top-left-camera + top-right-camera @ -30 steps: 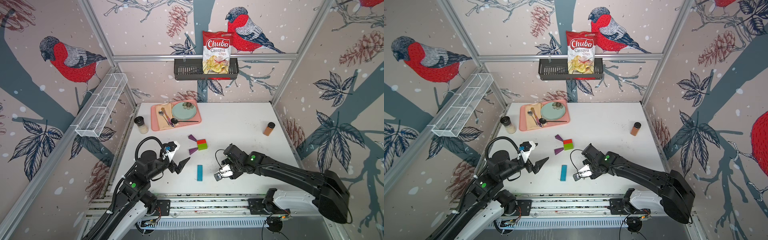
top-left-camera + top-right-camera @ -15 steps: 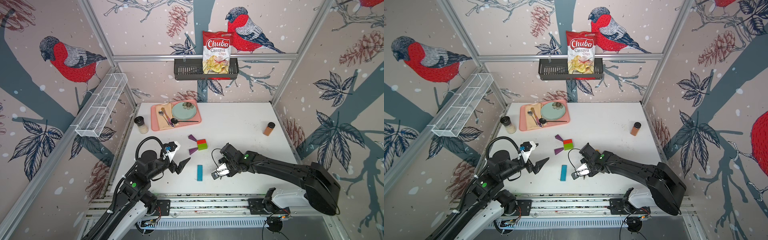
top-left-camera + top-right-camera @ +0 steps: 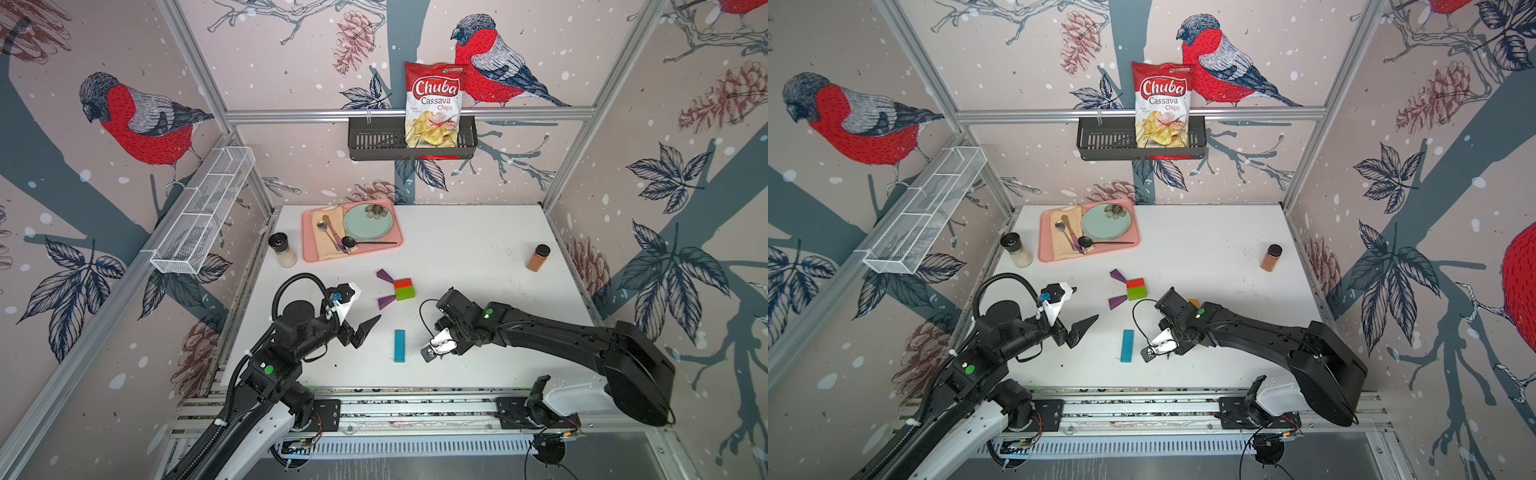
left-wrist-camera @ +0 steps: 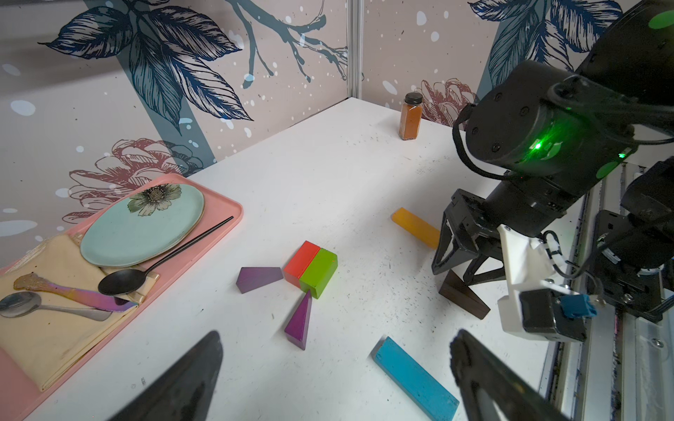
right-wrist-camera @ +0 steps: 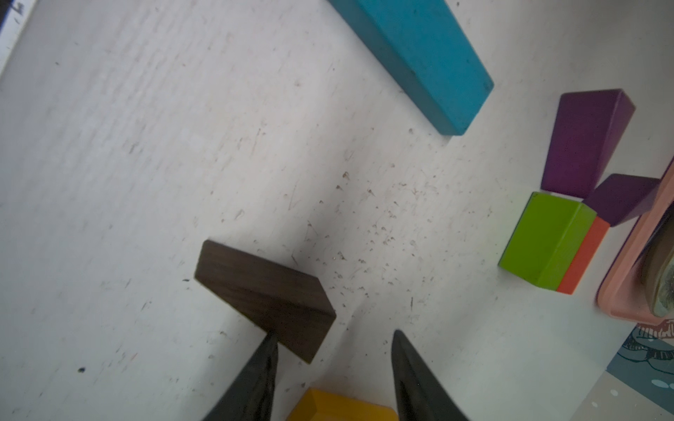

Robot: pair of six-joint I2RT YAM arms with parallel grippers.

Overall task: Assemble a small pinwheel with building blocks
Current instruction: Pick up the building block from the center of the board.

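1. table (image 3: 457,232): flat white top, matt, scuffed & flecked w/ dark specks.
2. tray (image 4: 228,209): pink, smooth, rounded corners, low raised rim. It is set at 11 o'clock of the table.
3. left gripper (image 4: 335,337): two black fingers tapered to points, spread wide w/ nothing betw. them. It is held over the table at approx. 8 o'clock of the pinwheel (image 3: 400,289).
4. right gripper (image 5: 334,333): black pointed fingers, set narrowly apart, bare table seen betw. them & nothing clamped. One tip is seen at the edge of the brown wedge (image 5: 266,295). It is placed at 3 o'clock of the blue bar (image 3: 400,345).
5. blue bar: long flat cuboid, painted, laid 12-to-6 at 6 o'clock of the pinwheel, apart from it.
6. yellow bar (image 4: 415,227): long, glossy, partly hidden by the right arm, at approx. 4 o'clock of the pinwheel.
7. pinwheel: part-built near table centre. The red block (image 3: 403,284) & green block (image 3: 405,294), both smooth cuboids, are pressed side by side, red at 12, green at 6.
8. purple wedges: two, satin-painted. One (image 3: 384,275) is laid at 10 o'clock of the red block, the other (image 3: 386,302) at 8 o'clock of the green block, touching its corner.
9. brown wedge: dark, wood grain visible, lying flat.
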